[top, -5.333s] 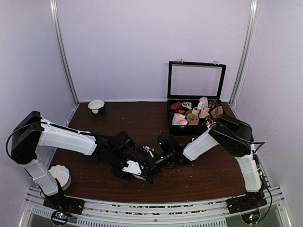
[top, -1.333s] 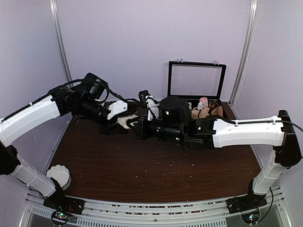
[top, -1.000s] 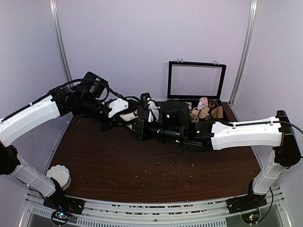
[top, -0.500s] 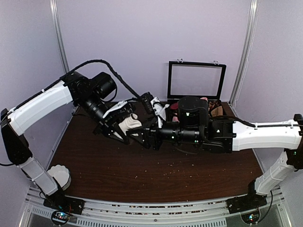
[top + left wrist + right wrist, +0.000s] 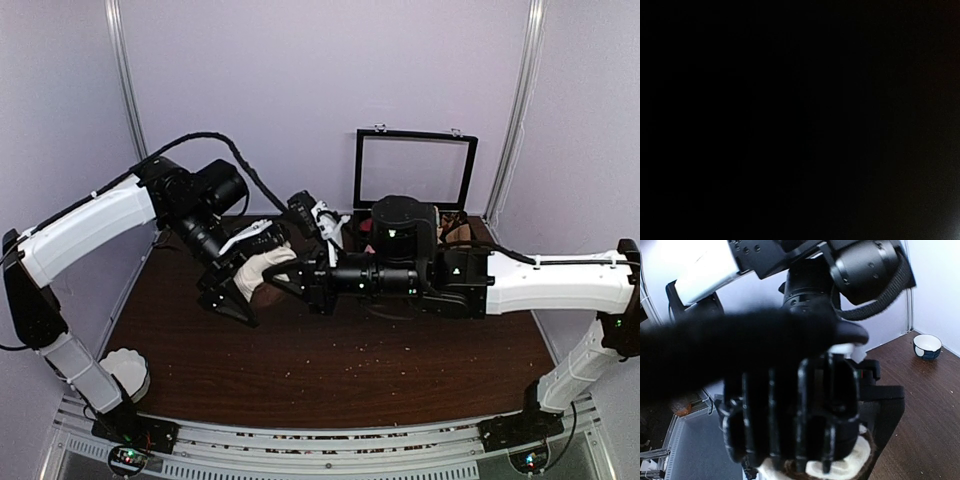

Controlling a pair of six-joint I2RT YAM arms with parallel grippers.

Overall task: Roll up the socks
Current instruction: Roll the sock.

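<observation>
Since the frame half a second before, the left pincer had spread its jaws wide. The right pincer had drawn its jaws together.

Both arms hung above the middle of the worktop, toward its left side, and met tip to tip. The socks were held up in the air between them as a soft, lumpy bundle. It was pale cream on top, with a tan fold underneath. The left pincer's black fingers stood one above and one below the bundle. The right pincer was shut, its tip against the tan side. Whether it pinched the fabric could not be told.

The worktop was dark brown wood grain, dotted with pale crumbs. A black box with a clear, framed lid standing upright sat at the far right corner. A round white bowl sat by the near left corner.

The left wrist view was entirely black. The right wrist view showed the left arm close up: a smooth white shell, round black joints, a woven cable sleeve and a ribbed black end. A strip of cream and brown sock showed below that end, at the bottom edge. That view also showed a second small bowl, white and dark, on the wood by the wall. The left arm hid it from the overhead view.
</observation>
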